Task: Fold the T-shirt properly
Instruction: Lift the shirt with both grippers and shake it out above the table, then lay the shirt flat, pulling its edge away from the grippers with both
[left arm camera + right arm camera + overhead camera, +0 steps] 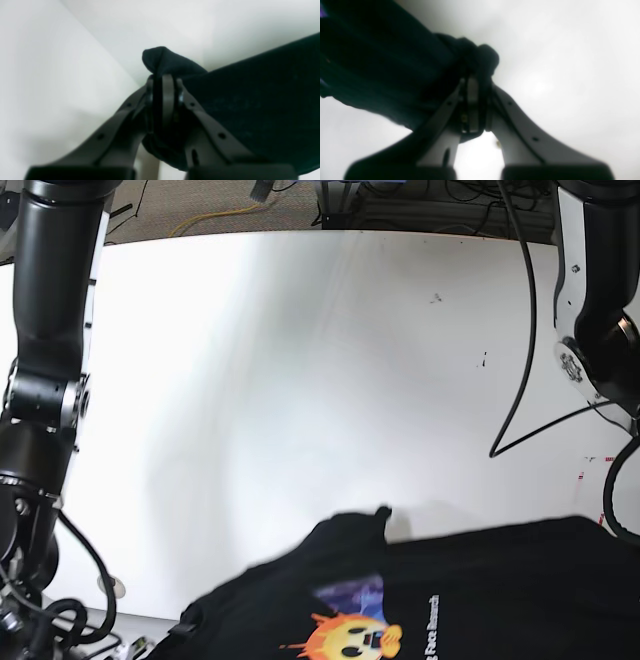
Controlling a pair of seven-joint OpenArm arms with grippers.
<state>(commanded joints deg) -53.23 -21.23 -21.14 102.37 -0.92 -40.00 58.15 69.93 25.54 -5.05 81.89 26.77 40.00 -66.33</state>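
Observation:
The black T-shirt (500, 590) hangs raised close to the base camera, across the bottom of that view. It shows a purple patch (350, 592), an orange-and-yellow print (350, 640) and small white lettering. My left gripper (163, 80) is shut on a bunched fold of the T-shirt (250, 100), which stretches away to the right. My right gripper (476, 82) is shut on another bunched fold of the T-shirt (382, 62), which spreads to the left with a purple bit at the top-left corner. In the base view both grippers are at or beyond the picture's edges.
The white table (300, 380) spreads out behind the shirt, with a few small dark specks at the far right. One arm column (50, 330) stands at the left edge and another (600, 280) at the right, with a black cable (520, 330) hanging beside it.

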